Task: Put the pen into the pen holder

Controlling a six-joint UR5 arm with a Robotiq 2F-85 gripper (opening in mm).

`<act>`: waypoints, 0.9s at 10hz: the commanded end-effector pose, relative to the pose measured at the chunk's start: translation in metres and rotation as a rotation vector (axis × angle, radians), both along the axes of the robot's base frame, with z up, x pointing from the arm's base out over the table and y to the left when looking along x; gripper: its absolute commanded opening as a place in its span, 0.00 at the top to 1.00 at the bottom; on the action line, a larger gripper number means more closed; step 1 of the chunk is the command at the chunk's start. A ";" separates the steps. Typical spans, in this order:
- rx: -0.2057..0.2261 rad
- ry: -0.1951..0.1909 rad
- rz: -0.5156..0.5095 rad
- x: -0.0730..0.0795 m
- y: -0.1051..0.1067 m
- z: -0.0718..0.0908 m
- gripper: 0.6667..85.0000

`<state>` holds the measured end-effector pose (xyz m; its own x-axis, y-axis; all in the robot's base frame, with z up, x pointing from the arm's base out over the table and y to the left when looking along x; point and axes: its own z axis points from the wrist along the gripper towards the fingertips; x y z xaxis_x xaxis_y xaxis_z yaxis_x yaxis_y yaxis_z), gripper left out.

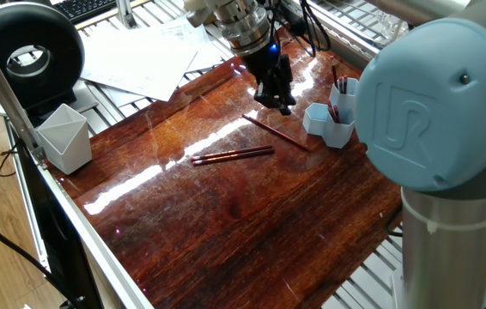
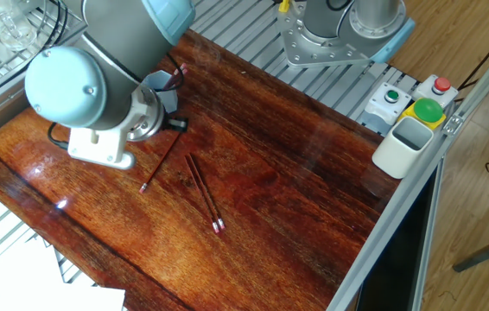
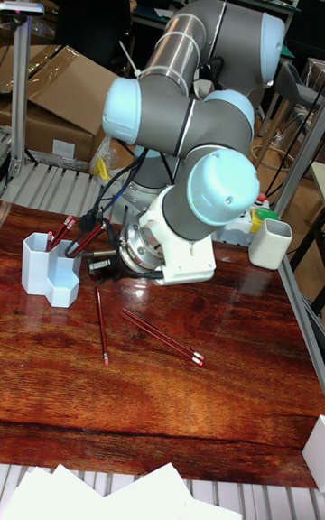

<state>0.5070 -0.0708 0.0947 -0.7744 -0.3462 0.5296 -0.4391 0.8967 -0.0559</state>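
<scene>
Pen (image 1: 276,131) lies loose on desk (image 1: 226,215) mid-frame, just left of pen holder (image 1: 333,112), which already has pens. Gripper (image 1: 279,96) hovers over pen's upper end, likely lining up a pick; jaws' gap unclear. Two more pens (image 1: 232,155) lie lower left.

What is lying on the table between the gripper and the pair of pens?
One single pen lies there, flat on the wood. In one fixed view, the gripper is above its far end, and the pair of pens lies nearer the camera, apart from it.
</scene>
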 end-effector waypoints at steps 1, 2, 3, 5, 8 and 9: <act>-0.016 0.043 -0.006 -0.010 -0.003 0.007 0.61; -0.029 0.049 -0.008 -0.011 -0.006 0.009 0.60; -0.038 0.051 -0.006 -0.011 -0.008 0.010 0.60; -0.042 0.049 -0.004 -0.011 -0.009 0.010 0.60; -0.011 0.026 -0.008 -0.006 -0.002 0.005 0.59; -0.003 0.018 -0.011 -0.005 0.000 0.003 0.59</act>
